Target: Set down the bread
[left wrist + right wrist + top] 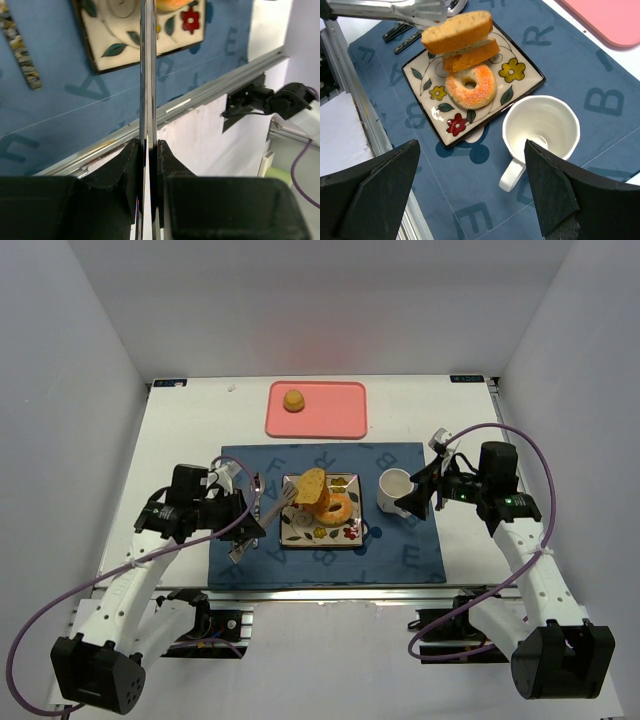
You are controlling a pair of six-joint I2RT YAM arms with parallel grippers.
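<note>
My left gripper (240,512) is shut on metal tongs (265,512), seen edge-on between my fingers in the left wrist view (148,75). The tongs' tips (427,15) are at the end of a wedge bread slice (457,31) that lies over a second slice (470,54). A glazed bagel ring (471,86) lies beside them on the flowered square plate (525,75). A small round bun (294,400) sits on the pink tray (340,420) at the back. My right gripper (472,190) is open and empty, above the mat next to the white cup (540,127).
The plate (318,534) and cup (394,489) stand on a blue lettered placemat (400,550). Cutlery handles (402,37) lie on the mat left of the plate. A metal rail (210,90) runs along the table's near edge.
</note>
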